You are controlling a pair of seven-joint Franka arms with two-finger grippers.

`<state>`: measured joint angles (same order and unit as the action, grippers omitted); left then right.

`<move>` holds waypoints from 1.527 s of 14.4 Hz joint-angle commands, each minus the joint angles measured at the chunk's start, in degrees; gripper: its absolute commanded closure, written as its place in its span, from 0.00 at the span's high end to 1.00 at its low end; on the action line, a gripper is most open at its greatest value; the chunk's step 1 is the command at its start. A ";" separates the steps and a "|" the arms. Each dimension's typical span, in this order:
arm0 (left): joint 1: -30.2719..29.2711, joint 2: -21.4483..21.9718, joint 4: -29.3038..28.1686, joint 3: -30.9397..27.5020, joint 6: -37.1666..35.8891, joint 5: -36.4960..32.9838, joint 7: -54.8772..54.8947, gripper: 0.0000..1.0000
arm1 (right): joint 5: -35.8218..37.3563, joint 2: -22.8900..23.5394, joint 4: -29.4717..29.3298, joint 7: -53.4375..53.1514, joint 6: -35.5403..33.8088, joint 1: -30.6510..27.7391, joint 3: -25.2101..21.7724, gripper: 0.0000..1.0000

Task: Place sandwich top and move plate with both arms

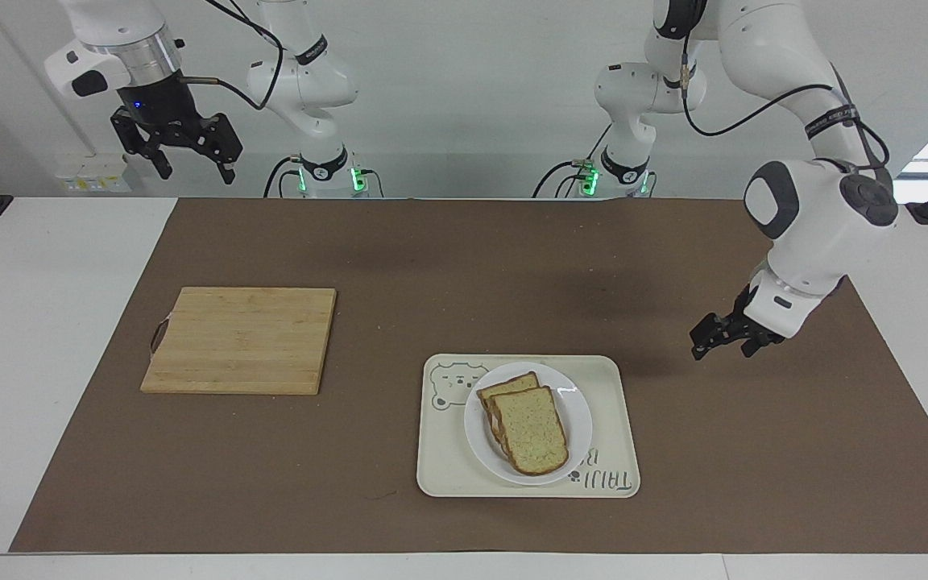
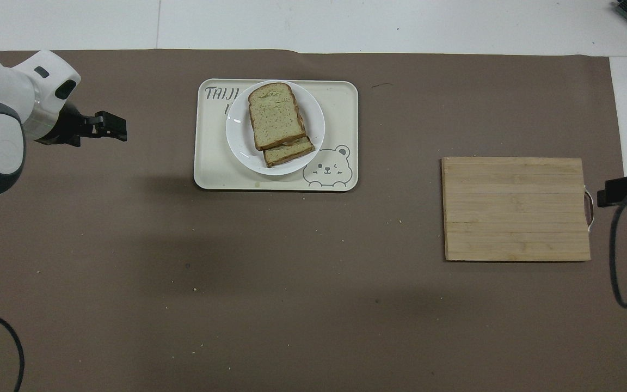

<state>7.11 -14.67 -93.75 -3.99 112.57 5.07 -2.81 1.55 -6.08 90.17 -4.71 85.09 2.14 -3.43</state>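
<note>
**Sandwich top on the plate, both grippers off it**

Taking the cream tray (image 1: 448, 467) as the landmark and going from the robots outward: the right gripper (image 1: 190, 157) hangs high at the right arm's end of the table, its fingers spread wide and holding nothing; that arm waits. The wooden cutting board (image 1: 240, 339) lies on the brown mat (image 1: 464, 266), well apart from the tray, toward the right arm's end and a little nearer to the robots. The left gripper (image 1: 714, 337) is up over the bare mat, beside the tray toward the left arm's end and clear of it; its jaws are parted. The white plate (image 1: 581, 419) sits on the tray. The sandwich top (image 1: 532, 431) lies on the plate, skewed over a lower bread slice (image 1: 508, 385) whose end shows
</note>
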 commanded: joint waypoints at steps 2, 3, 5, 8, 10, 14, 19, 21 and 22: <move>0.44 8.41 -0.64 -0.14 -8.92 -4.18 -0.97 1.00 | -0.23 -0.34 0.10 1.72 0.25 -0.56 0.53 1.00; 0.71 9.91 -0.64 -0.14 -11.03 -4.28 -0.97 1.00 | -0.23 -0.34 0.19 1.72 0.25 -0.56 0.62 1.00; 0.97 12.64 -0.47 -0.14 -14.73 -4.36 -0.88 1.00 | -0.23 -0.43 0.45 1.72 0.16 -0.56 0.62 1.00; 0.53 13.01 4.78 0.12 -22.10 -5.94 -0.26 1.00 | -0.23 -0.52 0.54 1.72 -0.10 -0.65 0.53 1.00; 0.62 12.82 7.18 0.12 -24.50 -5.59 -0.35 1.00 | -0.23 -0.52 0.54 1.72 -0.01 -0.65 0.53 1.00; 0.36 13.62 5.78 0.12 -25.02 -5.24 -0.26 1.00 | -0.23 -0.52 0.54 1.72 0.08 -0.65 0.53 1.00; 0.36 13.62 5.69 0.03 -25.03 -5.24 -0.35 1.00 | -0.23 -0.52 0.54 1.72 -0.01 -0.65 0.53 1.00; 0.36 13.62 5.69 0.03 -25.03 -5.24 -0.35 1.00 | -0.23 -0.52 0.54 1.72 0.08 -0.65 0.53 1.00; 0.36 13.62 5.60 -0.05 -25.03 -5.24 -0.35 1.00 | -0.23 -0.52 0.54 1.72 0.08 -0.65 0.53 1.00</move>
